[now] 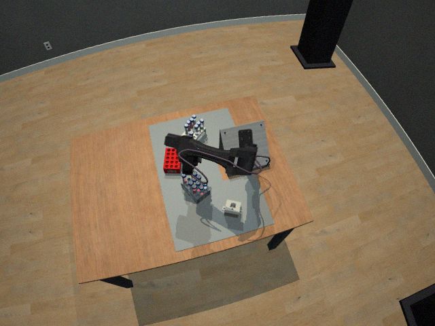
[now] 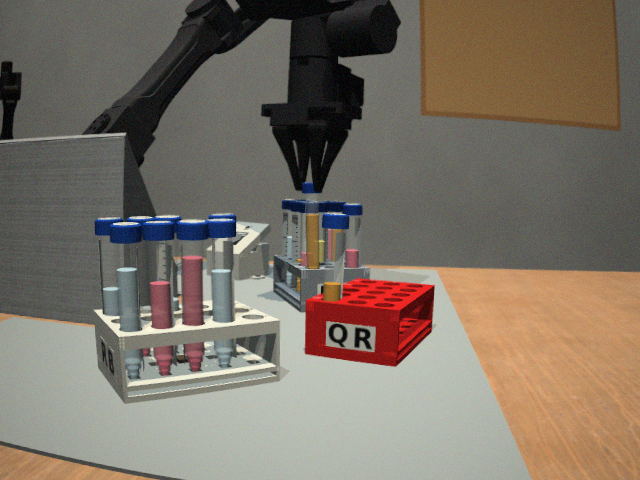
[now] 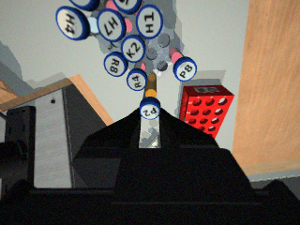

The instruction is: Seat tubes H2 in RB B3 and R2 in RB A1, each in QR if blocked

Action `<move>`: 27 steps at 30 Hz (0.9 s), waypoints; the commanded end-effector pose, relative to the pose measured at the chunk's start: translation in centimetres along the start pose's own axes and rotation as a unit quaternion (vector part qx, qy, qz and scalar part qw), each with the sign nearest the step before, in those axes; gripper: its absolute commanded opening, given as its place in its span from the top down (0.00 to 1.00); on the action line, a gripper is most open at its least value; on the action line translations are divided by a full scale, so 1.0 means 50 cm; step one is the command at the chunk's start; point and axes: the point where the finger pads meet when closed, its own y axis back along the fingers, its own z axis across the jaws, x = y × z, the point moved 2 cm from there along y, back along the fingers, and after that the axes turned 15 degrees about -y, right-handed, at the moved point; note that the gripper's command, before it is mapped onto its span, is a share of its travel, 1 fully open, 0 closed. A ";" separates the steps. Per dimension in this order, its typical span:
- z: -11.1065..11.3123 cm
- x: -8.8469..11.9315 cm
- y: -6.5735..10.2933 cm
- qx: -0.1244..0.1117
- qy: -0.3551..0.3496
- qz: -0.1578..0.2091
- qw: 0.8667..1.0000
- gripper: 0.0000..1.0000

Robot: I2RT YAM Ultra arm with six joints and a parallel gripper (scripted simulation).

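Observation:
My gripper (image 2: 308, 189) (image 3: 150, 112) is shut on the cap of tube P2 (image 2: 312, 237) (image 3: 150, 110), which has amber liquid. Its cap stands higher than the caps behind it. The tube hangs upright over the near end of grey rack RA (image 1: 192, 195) (image 2: 312, 281); whether its tip is in a well is hidden. Caps H4 (image 3: 71, 23), H7 (image 3: 112, 25), H1 (image 3: 149, 22), K2 (image 3: 133, 48), R8 (image 3: 115, 64), R4 (image 3: 137, 80) and P8 (image 3: 185, 68) show at RA. I cannot read H2 or R2. White rack RB (image 2: 206, 333) holds several tubes.
Red rack QR (image 1: 172, 170) (image 2: 315, 330) (image 3: 185, 105) stands between RA and RB. An amber tube (image 2: 333, 258) stands at its near left corner in the exterior view. The pale button box (image 1: 232, 211) is beyond RA. A grey slanted panel (image 2: 56, 222) stands beside the arm.

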 end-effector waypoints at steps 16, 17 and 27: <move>-0.022 -0.018 -0.005 0.016 0.010 -0.012 1.000 1.00; -0.019 -0.016 -0.009 0.013 0.008 -0.012 1.000 1.00; -0.013 -0.005 -0.025 0.006 -0.003 -0.012 1.000 1.00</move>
